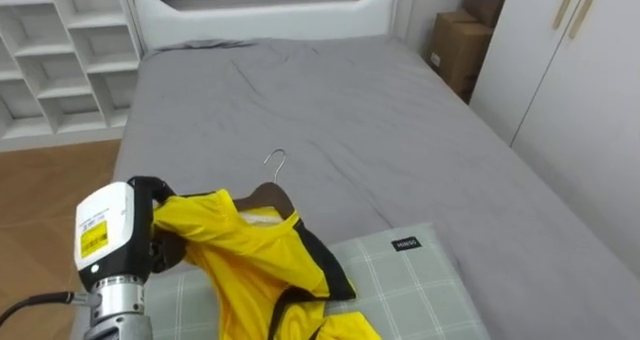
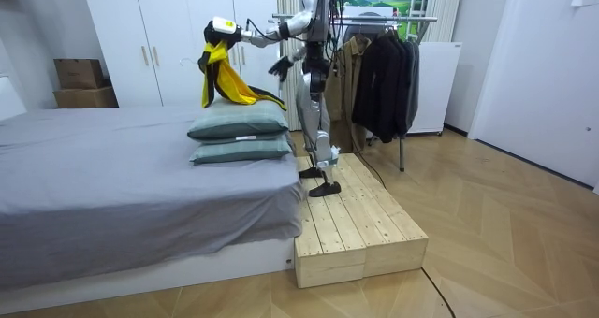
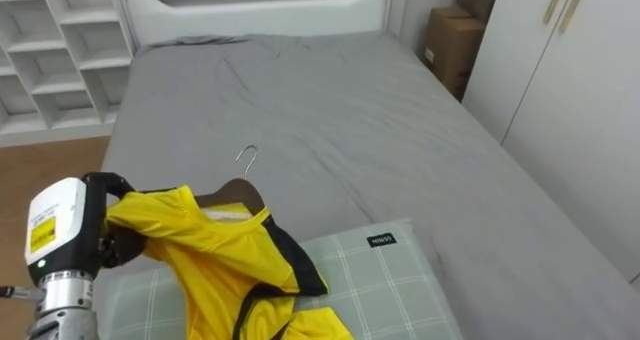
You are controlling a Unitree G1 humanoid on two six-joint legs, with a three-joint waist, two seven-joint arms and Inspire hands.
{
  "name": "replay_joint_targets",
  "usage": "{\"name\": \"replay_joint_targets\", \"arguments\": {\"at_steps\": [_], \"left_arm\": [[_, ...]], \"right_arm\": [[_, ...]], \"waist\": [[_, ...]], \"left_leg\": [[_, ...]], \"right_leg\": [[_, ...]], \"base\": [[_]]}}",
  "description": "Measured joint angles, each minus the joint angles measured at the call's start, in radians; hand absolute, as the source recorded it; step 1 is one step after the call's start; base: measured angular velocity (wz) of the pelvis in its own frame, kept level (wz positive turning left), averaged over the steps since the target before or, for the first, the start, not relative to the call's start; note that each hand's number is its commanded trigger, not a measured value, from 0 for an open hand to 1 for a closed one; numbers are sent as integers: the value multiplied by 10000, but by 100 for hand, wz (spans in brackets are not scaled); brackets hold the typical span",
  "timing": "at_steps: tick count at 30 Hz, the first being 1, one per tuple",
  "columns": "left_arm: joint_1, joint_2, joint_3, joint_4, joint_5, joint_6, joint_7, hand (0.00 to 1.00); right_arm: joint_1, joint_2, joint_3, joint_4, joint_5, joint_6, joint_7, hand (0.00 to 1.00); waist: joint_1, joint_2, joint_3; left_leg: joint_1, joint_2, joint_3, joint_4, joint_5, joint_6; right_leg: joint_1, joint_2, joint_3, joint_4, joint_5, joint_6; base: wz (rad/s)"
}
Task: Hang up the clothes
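Above the pillows, the left hand grips the yellow shirt by one shoulder; its hanger hook points away, toward the headboard. The rack stands behind the robot, so a turn seems needed. I cannot tell the right hand's fingers

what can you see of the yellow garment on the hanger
The yellow garment is thin, smooth-looking cloth with black trim. It is draped on a dark wooden hanger, whose metal hook stands up free. The left robot hand grips it at one shoulder, with dark fingers curled round the bunched cloth. Its lower part trails down onto the green checked pillow on the grey bed.
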Motion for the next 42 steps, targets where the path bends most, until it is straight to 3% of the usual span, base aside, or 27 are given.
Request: {"name": "replay_joint_targets", "arguments": {"at_steps": [4, 15, 18, 24, 30, 42], "left_arm": [[162, -23, 0, -211, 39, -28, -60, 100], [322, -36, -27, -325, 449, -48, -417, 100], [323, -46, -41, -334, 448, -59, -417, 100], [325, -69, -50, -430, 566, -59, -478, 100], [322, -189, -240, -1311, 924, -59, -644, 100], [253, -300, -310, -1331, 931, -122, -1191, 100]], "right_arm": [[-3, -15, 1, -1092, -223, -183, -43, 0], [-554, -392, 321, -3664, -212, -171, 1170, 0], [-755, -442, 607, -4092, -163, -170, 1615, 0], [-1352, -553, 1230, -4300, -90, -171, 2359, 0], [-1831, -562, 1385, -4305, 95, -165, 2931, 0], [-2011, -564, 1775, -4292, 600, -175, 3684, 0]], "waist": [[21, -176, -41], [284, -40, -5], [508, -26, 3], [596, -61, 6], [715, -167, 43], [944, -277, 103]], "left_leg": [[24, 0, 6, -2, 0, 0], [13, 10, 66, 2, -2, -5], [-12, 16, 65, 3, 0, -9], [-21, 16, 25, -8, 0, -9], [-7, 14, 22, -18, 0, -8], [-8, 9, -133, -27, 0, -8]], "right_leg": [[35, 1, -7, -10, 1, 0], [-16, 16, -1, 27, 16, -18], [-38, 21, -9, 11, 16, -18], [-28, -58, -133, -11, 15, -17], [-6, -81, -231, -19, 15, -17], [124, -68, -318, -170, 18, -21]], "base": [[0], [-1], [0], [1], [0], [3]]}}
